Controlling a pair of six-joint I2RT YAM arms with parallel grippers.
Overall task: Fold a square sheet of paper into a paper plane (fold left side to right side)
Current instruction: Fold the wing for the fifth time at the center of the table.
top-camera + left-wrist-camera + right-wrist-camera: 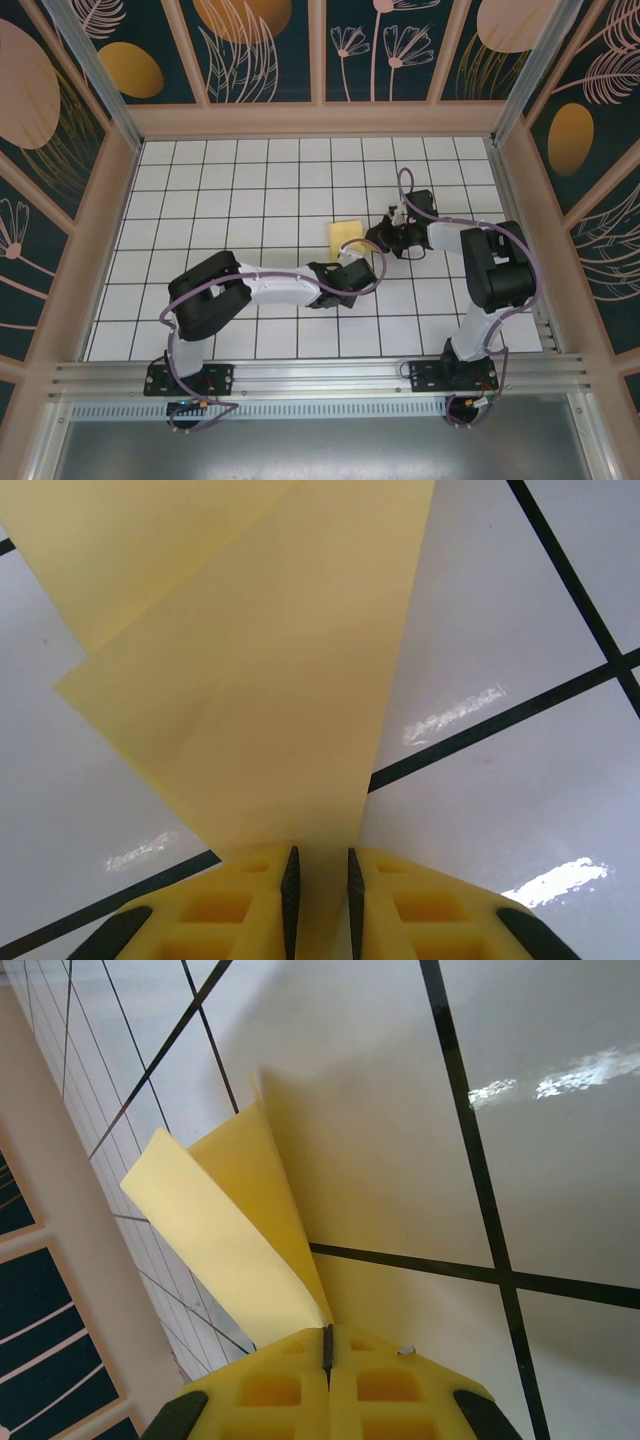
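Note:
The yellow-orange square sheet of paper (345, 236) lies partly folded at the middle of the white grid table, between the two grippers. In the left wrist view the sheet (260, 680) shows two overlapping layers and narrows toward my left gripper (320, 858). Its jaws stand a narrow gap apart, and the paper runs into that gap. My right gripper (327, 1328) is shut on a corner of the sheet (240, 1220), and a flap curls up off the table from it. In the top view the left gripper (356, 260) reaches in from the left and the right gripper (378, 240) from the right.
The white tiled table (200, 200) is boxed in by wooden walls at the back (320, 120), left and right. An aluminium rail (320, 375) carrying both arm bases runs along the near edge. Open tiles lie to the left of and behind the paper.

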